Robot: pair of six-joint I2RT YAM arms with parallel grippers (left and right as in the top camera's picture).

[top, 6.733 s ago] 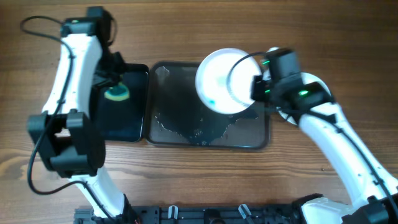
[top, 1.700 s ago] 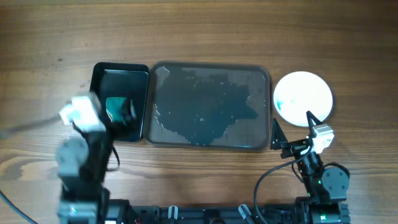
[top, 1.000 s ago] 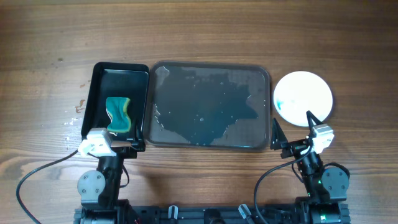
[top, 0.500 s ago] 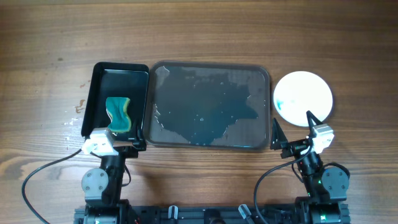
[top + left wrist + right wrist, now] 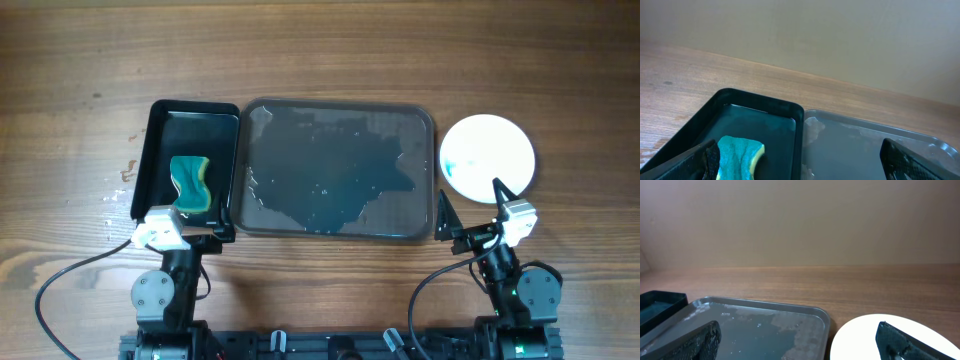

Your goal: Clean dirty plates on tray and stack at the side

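Round white plates (image 5: 488, 158), seen as one disc, faint blue smear on top, on wooden table (image 5: 400, 50) just right of matte grey tray (image 5: 340, 103). Shallow water pooled in tray. Teal-and-yellow sponge (image 5: 190, 183) in glossy black tray (image 5: 190, 115). Left gripper (image 5: 799, 157) and right gripper (image 5: 799, 337) spread wide, holding nothing.

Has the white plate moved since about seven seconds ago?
Yes. The white plate was over the right end of the grey tray; now it lies on the table just right of that tray.
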